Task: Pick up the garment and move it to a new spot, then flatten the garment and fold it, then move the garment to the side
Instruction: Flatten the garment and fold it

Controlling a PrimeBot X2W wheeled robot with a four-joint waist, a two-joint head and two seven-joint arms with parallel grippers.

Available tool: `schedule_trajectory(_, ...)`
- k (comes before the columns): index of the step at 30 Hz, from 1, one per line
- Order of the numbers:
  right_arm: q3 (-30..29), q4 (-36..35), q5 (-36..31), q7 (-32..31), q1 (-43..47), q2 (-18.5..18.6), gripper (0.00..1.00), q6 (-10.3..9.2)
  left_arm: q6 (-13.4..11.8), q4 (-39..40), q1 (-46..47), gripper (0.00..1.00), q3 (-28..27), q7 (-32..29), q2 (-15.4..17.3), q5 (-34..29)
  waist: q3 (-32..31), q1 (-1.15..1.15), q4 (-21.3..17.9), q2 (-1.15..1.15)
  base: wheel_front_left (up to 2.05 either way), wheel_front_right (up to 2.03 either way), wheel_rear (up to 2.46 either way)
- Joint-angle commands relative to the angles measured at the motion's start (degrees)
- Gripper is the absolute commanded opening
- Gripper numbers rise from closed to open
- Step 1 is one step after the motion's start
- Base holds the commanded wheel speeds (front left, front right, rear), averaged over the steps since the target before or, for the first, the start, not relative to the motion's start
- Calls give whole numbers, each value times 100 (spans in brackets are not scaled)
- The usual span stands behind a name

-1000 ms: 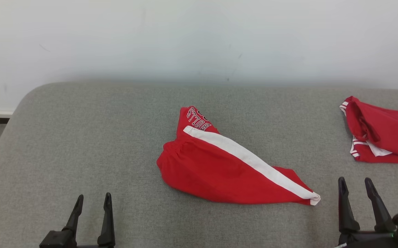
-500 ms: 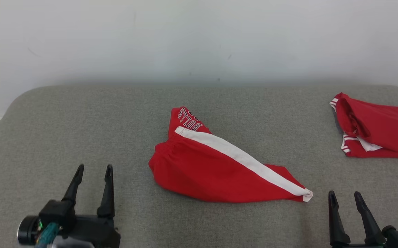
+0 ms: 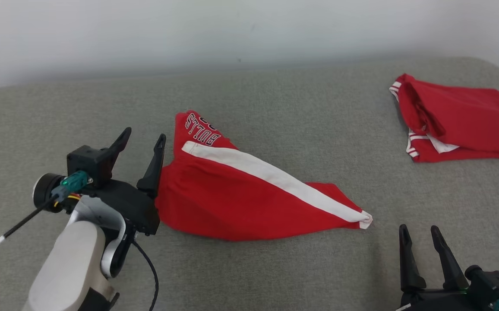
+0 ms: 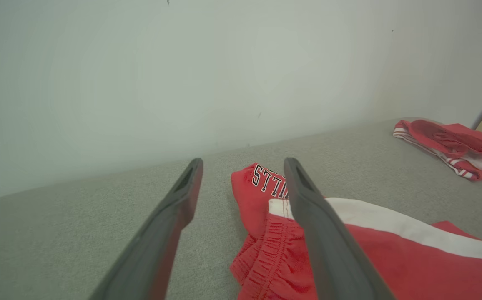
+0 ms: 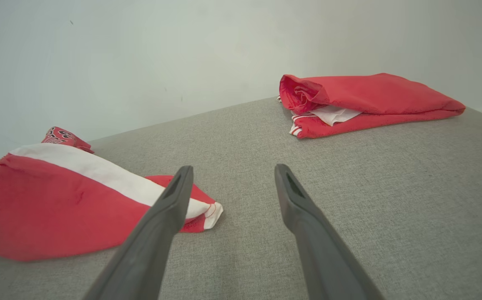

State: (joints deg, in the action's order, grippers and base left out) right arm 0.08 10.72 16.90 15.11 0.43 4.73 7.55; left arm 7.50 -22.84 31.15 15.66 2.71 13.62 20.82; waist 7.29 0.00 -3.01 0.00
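Red shorts (image 3: 232,203) lie on the counter (image 3: 297,95); the left end effector (image 3: 144,134), fingers spread and empty, sits just beside them, the right end effector (image 3: 418,227), likewise spread, near their far end

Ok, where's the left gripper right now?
Head view, left of centre: the left gripper hangs open over the grey pad, its inner finger right at the waistband end of the striped shorts.
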Motion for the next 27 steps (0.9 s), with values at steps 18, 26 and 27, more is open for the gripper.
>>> schedule_trajectory(18,-53,153,-28,2,-335,-96,100,-12,-9,-1258,989,100,1174,-641,473,999,607,0,-733,0,0,0,0)
schedule_trajectory(26,-157,-5,-88,2,-276,-100,100,-12,-8,-1539,1145,0,1454,-258,458,1059,561,0,-668,0,0,0,0)
schedule_trajectory(27,-167,-5,-94,2,-254,-99,100,-12,-9,-1552,1163,0,1468,-146,442,1021,542,0,-638,0,0,0,0)
